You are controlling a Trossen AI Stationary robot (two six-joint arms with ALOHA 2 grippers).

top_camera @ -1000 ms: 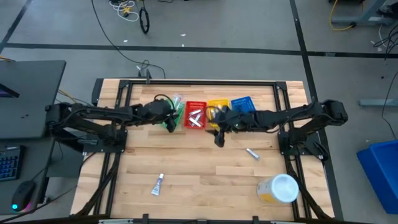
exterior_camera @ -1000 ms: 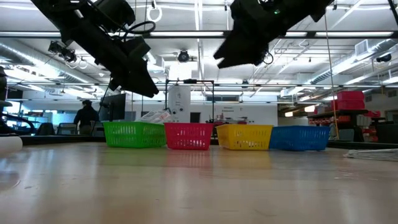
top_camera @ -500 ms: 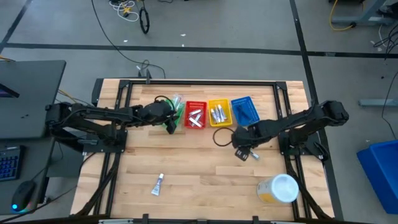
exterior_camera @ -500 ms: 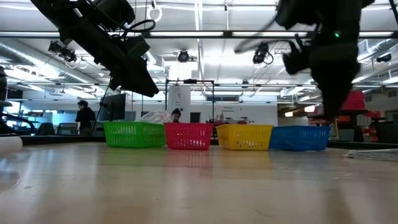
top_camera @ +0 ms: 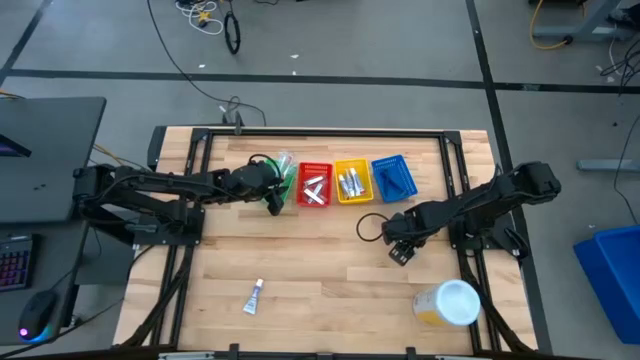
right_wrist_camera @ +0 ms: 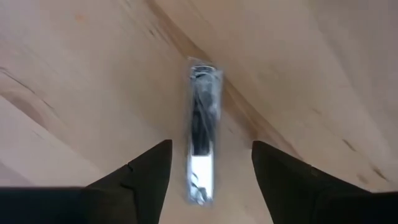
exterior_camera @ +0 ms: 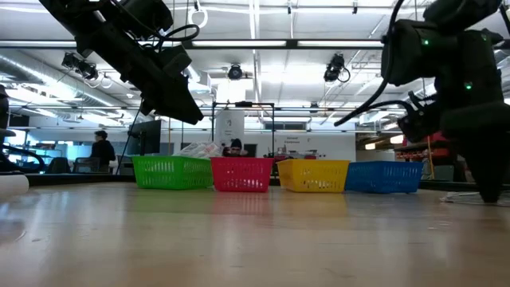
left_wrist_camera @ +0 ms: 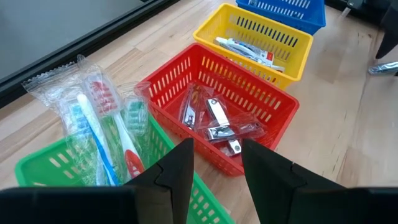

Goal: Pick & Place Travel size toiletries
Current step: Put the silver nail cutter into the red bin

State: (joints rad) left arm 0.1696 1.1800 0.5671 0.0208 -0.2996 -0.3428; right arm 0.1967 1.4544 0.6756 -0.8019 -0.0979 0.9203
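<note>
R gripper (right_wrist_camera: 210, 165) low over bench (top_camera: 320, 270), fingers apart astride wrapped clipper (right_wrist_camera: 202, 140) lying flat. Looks light, stiff, slick wrap; pinch mid-length across narrow sides. L gripper (left_wrist_camera: 216, 163) over baskets, fingers apart, empty.

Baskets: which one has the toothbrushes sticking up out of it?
The green basket, at the end of the row beside the red basket. Wrapped toothbrushes poke above its rim; the red one holds small metal clippers lying flat.
</note>
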